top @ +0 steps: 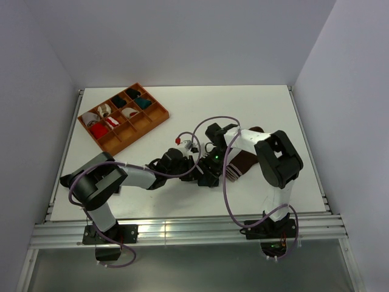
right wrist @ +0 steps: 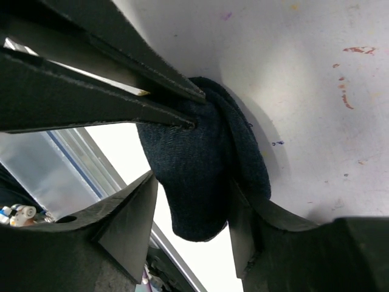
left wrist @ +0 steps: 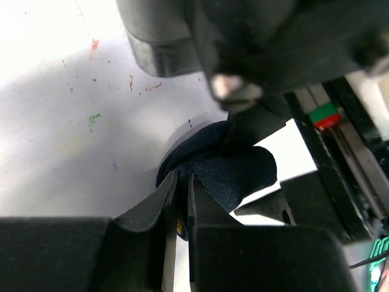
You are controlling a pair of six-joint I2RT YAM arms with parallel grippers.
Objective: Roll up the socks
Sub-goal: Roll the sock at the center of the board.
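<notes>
White tabletop (top: 182,103), paint-flecked up close. Orange tray (top: 163,113) of small bundles sits far left, well apart from the work. Both arms meet near centre.

Left gripper (left wrist: 182,204): fingers pressed nearly together, pinching an edge of the navy sock (left wrist: 228,173). The sock is bunched into a loose, half-formed roll low over the table; can't tell if it touches.

Right gripper (right wrist: 193,182): fingers spread wide, straddling the roll, both touching fabric.

Brown sock (top: 243,164) lies flat further right, partly under the right arm w/ pale stripes showing. Apparently not rolled yet.

Roll looks approx. midway. To do this step well:
- Left pinch should act as a firm anchor w/o tugging.
- Right should wrap fabric snugly round it so layers stay tight.
- Finger sets are v. close, so moves need to be small to avoid a clash or a dropped edge.
</notes>
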